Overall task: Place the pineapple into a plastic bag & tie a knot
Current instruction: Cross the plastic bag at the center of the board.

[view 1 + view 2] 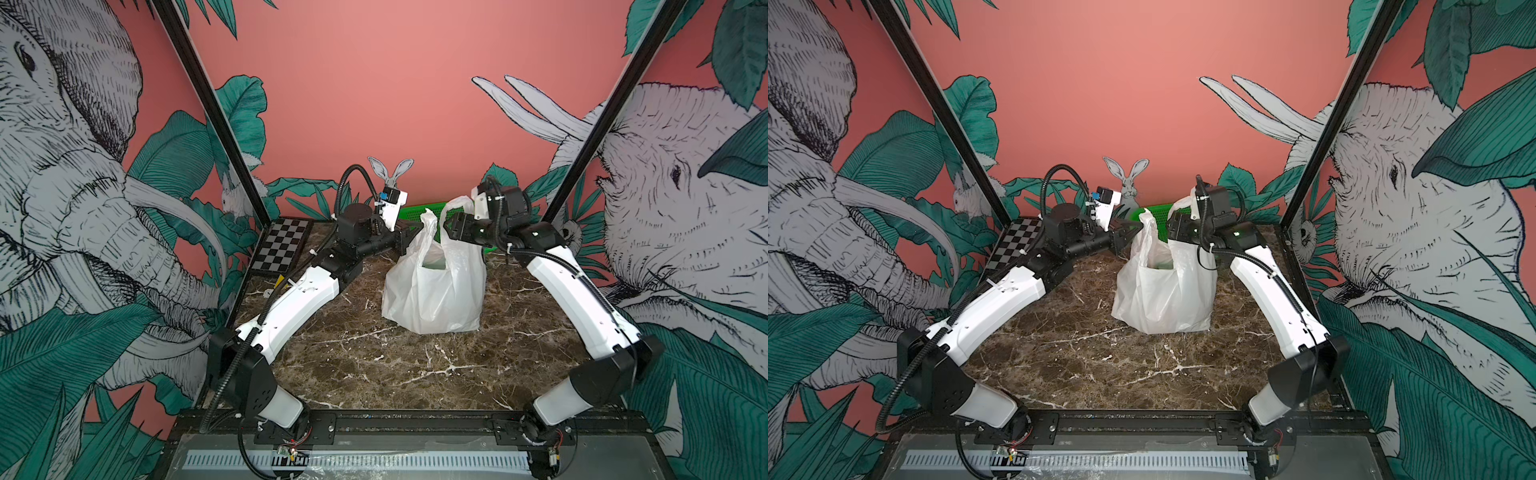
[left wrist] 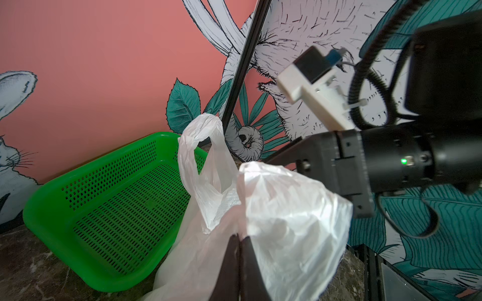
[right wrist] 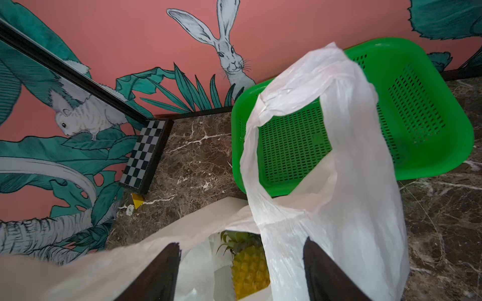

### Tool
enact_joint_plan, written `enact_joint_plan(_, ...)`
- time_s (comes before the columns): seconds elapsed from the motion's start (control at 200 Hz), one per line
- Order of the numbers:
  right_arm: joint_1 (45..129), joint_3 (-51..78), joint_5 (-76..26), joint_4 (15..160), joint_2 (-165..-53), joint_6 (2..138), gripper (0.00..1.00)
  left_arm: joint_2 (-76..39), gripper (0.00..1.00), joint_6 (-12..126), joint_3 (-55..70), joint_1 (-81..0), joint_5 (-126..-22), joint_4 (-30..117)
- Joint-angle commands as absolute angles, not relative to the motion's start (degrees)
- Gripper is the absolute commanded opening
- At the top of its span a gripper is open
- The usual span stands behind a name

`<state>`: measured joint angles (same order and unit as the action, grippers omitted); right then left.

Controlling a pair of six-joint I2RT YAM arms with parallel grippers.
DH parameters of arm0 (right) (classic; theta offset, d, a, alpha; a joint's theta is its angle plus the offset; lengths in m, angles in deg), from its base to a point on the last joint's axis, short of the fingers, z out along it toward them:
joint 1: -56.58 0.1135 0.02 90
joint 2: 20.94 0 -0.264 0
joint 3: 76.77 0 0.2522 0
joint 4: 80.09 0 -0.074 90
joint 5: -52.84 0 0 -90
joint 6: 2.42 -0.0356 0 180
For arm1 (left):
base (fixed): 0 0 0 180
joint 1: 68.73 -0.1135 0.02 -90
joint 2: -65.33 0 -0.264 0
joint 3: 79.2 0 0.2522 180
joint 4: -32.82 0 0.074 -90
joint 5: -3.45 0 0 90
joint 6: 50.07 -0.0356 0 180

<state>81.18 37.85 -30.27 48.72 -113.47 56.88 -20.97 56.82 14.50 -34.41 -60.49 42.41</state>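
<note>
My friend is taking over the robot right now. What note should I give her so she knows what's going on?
Left gripper: shut on the bag, pinching plastic near its mouth.
Right gripper: open, jaws wide apart over the bag's mouth.
Pineapple: inside the bag, which stands on the table in front of the basket.
Done: pineapple bagged.
Left to do: bring the two handles together and tie the knot; none is made yet.

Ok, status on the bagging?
Left gripper shut on plastic bag edge; right gripper open over its mouth. Pineapple inside, handle loops untied. Green basket behind, not blocking.
</note>
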Motion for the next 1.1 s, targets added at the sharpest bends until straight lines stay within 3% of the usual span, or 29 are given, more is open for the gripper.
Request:
enact_joint_plan(0.0, 81.2, 41.4, -32.5, 52.8, -116.8, 56.1, 0.73, -20.7, 0.00, 56.5, 14.5, -34.2, -59.7, 40.2)
enact_joint_plan(0.31, 79.9, 53.1, -33.9, 53.6, -131.3, 54.1, 0.69, -20.7, 0.00, 56.5, 14.2, -34.2, -59.5, 40.0)
enact_joint_plan(0.34, 79.5, 53.4, -32.8, 54.3, -131.8, 53.8, 0.62, -20.7, 0.00, 56.5, 14.1, -34.2, -59.5, 39.8)
enact_joint_plan(0.425, 78.5, 51.9, -29.8, 57.2, -130.1, 53.2, 0.26, -20.8, 0.00, 57.0, 13.9, -34.2, -59.9, 39.4)
enact_joint_plan(0.5, 77.9, 49.6, -27.6, 57.4, -125.9, 53.6, 0.00, -20.9, 0.00, 57.2, 13.9, -34.1, -60.6, 39.1)
enact_joint_plan(0.63, 77.4, 42.8, -22.6, 57.2, -115.0, 54.5, 0.00, -21.0, 0.00, 57.3, 14.0, -34.2, -61.9, 39.1)
enact_joint_plan(0.83, 77.7, 32.2, -5.6, 56.2, -100.9, 55.1, 0.00, -21.1, 0.00, 56.6, 14.6, -34.2, -62.8, 39.7)
enact_joint_plan(0.955, 79.7, 25.6, 3.7, 58.6, -96.5, 55.0, 0.00, -21.4, 0.00, 55.9, 15.3, -34.2, -63.0, 40.5)
enact_joint_plan(1.095, 81.4, 21.8, 5.3, 59.3, -95.0, 55.7, 0.00, -21.8, 0.00, 55.7, 15.9, -34.2, -63.0, 41.5)
